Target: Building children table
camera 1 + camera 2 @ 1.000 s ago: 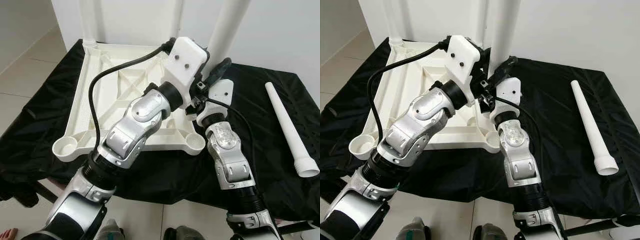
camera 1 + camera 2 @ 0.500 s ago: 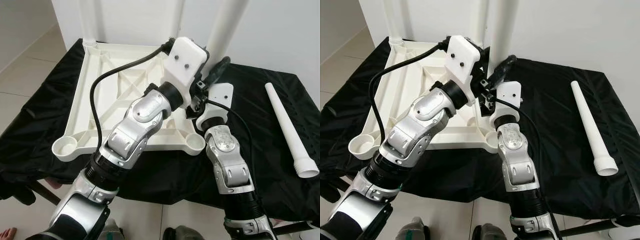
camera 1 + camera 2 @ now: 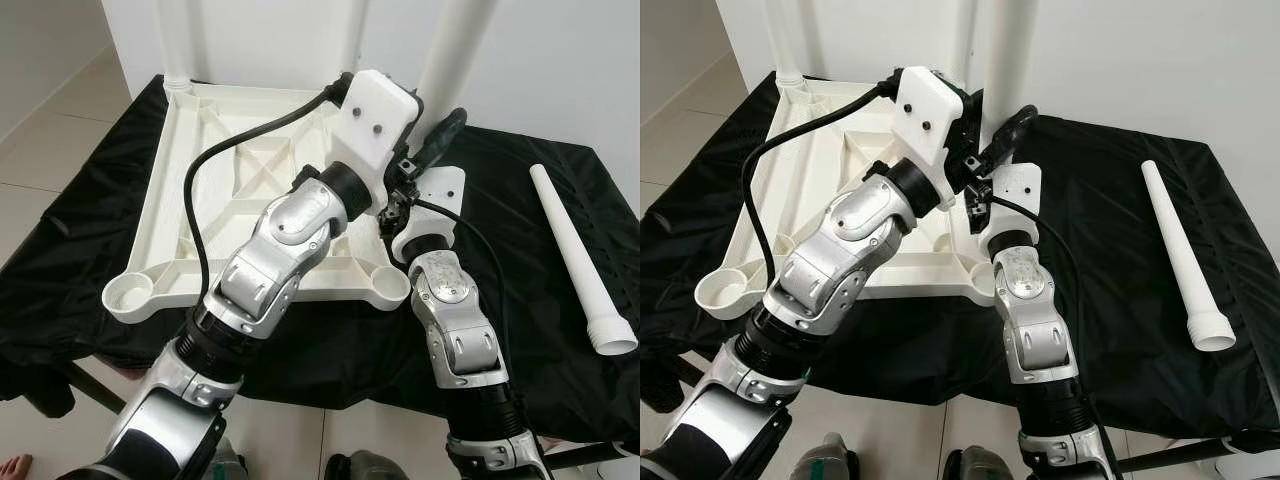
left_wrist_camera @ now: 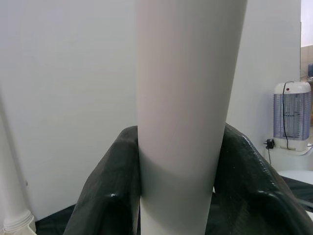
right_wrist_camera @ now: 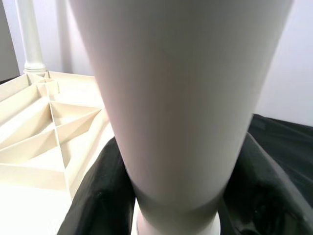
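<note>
Two grippers clamp the same upright white table leg (image 3: 455, 55) at upper centre of the head views: the left gripper (image 4: 183, 196) and the right gripper (image 5: 176, 205) each press black fingers against its sides. The leg stands in a corner socket of the upturned white tabletop (image 3: 215, 190) on black cloth (image 3: 530, 270). A loose leg (image 3: 580, 258) lies at right.
</note>
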{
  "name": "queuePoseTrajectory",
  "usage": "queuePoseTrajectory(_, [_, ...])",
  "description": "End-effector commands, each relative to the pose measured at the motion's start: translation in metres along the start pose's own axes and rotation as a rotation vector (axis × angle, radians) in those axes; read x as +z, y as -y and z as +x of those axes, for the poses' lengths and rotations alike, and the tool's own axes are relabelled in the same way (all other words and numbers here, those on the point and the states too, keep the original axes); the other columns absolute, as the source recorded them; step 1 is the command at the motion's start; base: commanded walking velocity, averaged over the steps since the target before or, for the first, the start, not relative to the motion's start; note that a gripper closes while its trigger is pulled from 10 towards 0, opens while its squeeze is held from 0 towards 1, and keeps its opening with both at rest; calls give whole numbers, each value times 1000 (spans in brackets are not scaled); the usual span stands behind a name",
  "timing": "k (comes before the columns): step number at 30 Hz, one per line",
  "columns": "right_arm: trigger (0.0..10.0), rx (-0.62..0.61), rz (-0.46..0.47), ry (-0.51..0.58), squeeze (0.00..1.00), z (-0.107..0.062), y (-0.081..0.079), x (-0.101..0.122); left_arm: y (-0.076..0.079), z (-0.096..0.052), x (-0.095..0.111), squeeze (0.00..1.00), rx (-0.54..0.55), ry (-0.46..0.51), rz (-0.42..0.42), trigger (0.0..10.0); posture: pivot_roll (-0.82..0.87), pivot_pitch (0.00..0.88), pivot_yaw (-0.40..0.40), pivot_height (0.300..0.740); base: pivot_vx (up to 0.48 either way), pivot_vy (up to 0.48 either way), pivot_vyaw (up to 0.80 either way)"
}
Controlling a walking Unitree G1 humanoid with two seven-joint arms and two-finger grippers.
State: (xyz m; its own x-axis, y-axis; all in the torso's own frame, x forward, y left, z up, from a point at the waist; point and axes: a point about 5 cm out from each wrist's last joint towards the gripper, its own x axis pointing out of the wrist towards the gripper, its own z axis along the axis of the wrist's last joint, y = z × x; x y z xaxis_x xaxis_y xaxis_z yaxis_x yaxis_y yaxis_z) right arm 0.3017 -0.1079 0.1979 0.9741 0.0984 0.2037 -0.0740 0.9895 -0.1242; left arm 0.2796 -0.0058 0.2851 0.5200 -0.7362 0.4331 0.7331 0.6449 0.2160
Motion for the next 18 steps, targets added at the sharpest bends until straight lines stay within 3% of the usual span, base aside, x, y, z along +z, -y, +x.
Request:
queuePoseTrajectory(1, [0,-15,7,15,0,0,4,4,-1,-1,-1,0,-4,2,10,10000,49,11,-90,740,0,0,0])
queuePoseTrajectory(2, [235,-16,2,14,0,0,4,4,0,-2,-1,0,-6,1,8,10000,49,10,-91,740,0,0,0])
queuePoseTrajectory(3, [4392,-16,-5,14,0,-1,4,4,0,-2,-1,0,-6,1,8,10000,49,10,-91,740,0,0,0])
queuePoseTrajectory(4, [10000,-15,-15,15,0,-1,4,4,0,-2,-2,0,-7,0,7,10000,50,9,-90,740,0,0,0])
queuePoseTrajectory(18, [10000,-8,-53,30,0,0,4,5,3,-2,-3,0,-8,-4,0,10000,51,7,-90,740,0,0,0])
